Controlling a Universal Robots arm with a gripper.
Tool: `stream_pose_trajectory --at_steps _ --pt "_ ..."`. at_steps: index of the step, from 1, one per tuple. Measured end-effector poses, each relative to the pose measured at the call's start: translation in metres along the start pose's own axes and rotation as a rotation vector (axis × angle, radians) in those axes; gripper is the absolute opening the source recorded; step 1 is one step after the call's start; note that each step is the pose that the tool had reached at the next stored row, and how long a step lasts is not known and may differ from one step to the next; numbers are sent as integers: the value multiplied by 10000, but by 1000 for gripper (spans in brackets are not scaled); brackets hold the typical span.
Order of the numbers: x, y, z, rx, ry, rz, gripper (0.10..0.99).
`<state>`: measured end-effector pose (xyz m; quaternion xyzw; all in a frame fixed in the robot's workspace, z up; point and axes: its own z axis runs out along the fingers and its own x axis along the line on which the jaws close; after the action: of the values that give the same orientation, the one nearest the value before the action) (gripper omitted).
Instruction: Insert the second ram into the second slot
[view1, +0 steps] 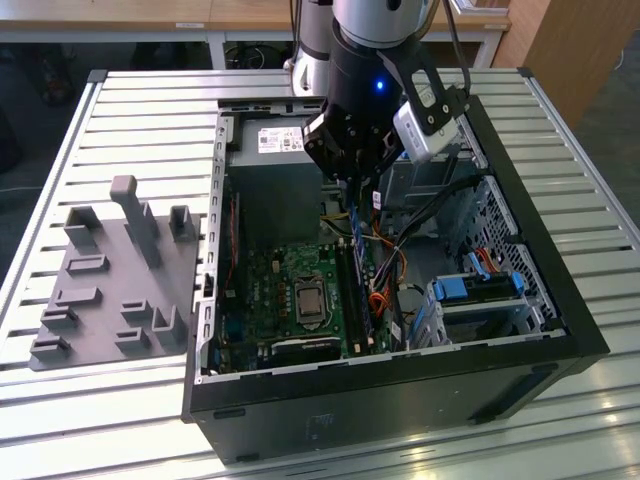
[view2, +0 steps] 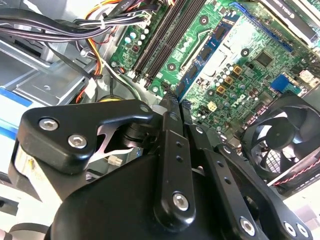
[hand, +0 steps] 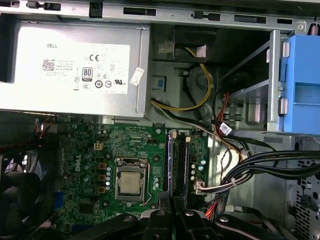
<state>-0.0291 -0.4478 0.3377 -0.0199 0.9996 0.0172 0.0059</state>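
Blue and thin, the second ram (view2: 206, 50) sat directly under the gripper (view2: 171, 102), its long axis running along the black memory slots (view2: 159, 40) just beside it. The fingers were drawn together, apparently pinching its upper edge mid-length. The arm pointed straight down into the open computer case (view1: 400, 400).

A slatted metal table (view1: 120, 110) is used as the support. An open black computer case (view1: 400, 400) and a grey fixture plate (view1: 105, 280) are placed side by side on it.
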Motion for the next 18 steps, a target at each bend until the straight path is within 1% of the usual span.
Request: stream_pose_trajectory --at_steps 18 --pt "1 -4 51 0 0 0 137"
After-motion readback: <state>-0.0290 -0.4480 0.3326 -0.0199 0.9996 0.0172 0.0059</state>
